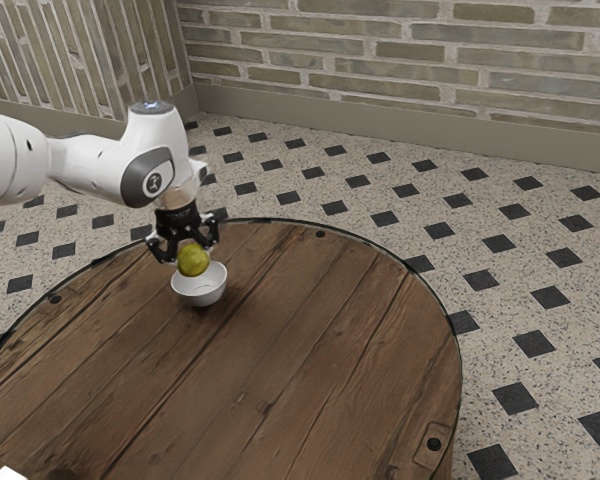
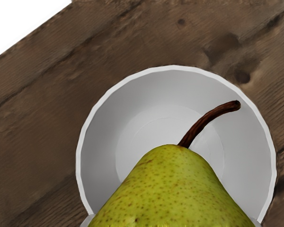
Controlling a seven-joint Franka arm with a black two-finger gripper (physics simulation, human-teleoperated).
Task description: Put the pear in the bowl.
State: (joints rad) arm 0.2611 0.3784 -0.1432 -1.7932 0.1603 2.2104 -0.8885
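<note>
My black gripper (image 1: 190,254) is over the near side of the bowl, shut on the pear, with a finger at either side of the fruit. The yellow-green pear (image 1: 193,261) hangs just above the white bowl (image 1: 201,291) and overlaps its rim in the exterior view. In the wrist view, the pear (image 2: 173,189) is large, and its brown stem reaches out over the inside of the bowl (image 2: 151,113). Part of the bowl's floor and wall is hidden behind the pear.
The bowl stands on a round wooden table (image 1: 280,350) with a dark metal edge. A small white object (image 1: 8,474) lies at the exterior view's lower left corner. Beyond the table are a tiled floor and a brick wall.
</note>
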